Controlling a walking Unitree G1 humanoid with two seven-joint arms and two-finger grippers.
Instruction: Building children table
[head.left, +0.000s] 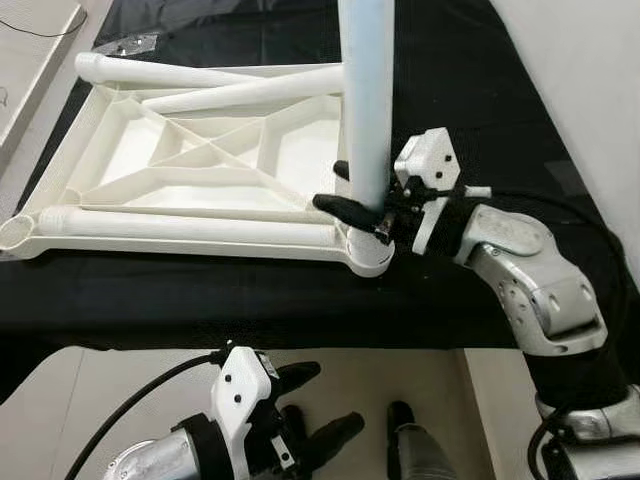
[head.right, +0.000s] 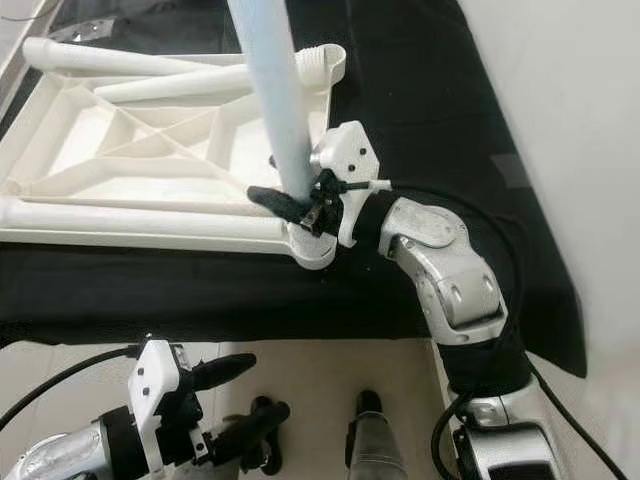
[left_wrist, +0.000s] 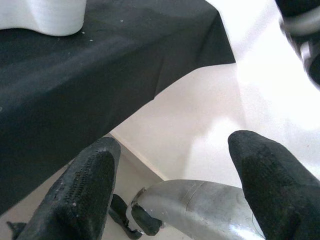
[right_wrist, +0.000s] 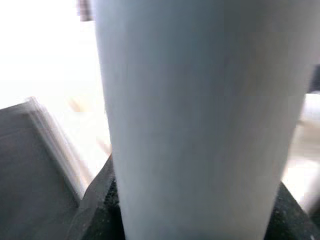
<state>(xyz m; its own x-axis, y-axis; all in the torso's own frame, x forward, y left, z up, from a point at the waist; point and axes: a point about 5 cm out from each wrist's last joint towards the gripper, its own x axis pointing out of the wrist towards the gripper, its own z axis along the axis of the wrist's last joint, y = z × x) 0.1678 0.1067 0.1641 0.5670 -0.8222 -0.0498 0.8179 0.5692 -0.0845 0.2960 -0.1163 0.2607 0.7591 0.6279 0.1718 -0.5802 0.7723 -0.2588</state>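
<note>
Two arms up: I see both from the head cam.
R end effector (head.left: 350, 195): clamped on the pale blue leg (head.left: 367, 90), fingers on either side of it, low down near its base. R wrist cam: leg right up against the lens, black pads at its sides.
Blue leg: upright, foot sitting in the near-right corner socket (head.left: 368, 250) of the tabletop.
Tabletop (head.left: 190, 160): white plastic, lying underside up w/ ribs showing, on the black cloth (head.left: 250, 300).
White legs (head.left: 200, 232): three lying across the frame, one along the near edge, two crossing at the far side.
L end effector (head.left: 318, 402): low, below the cloth edge, over the pale floor (head.left: 400, 370); fingers spread apart, nothing btwn them.
L wrist cam: two black fingertips (left_wrist: 82, 190) apart, cloth edge and floor beyond.
</note>
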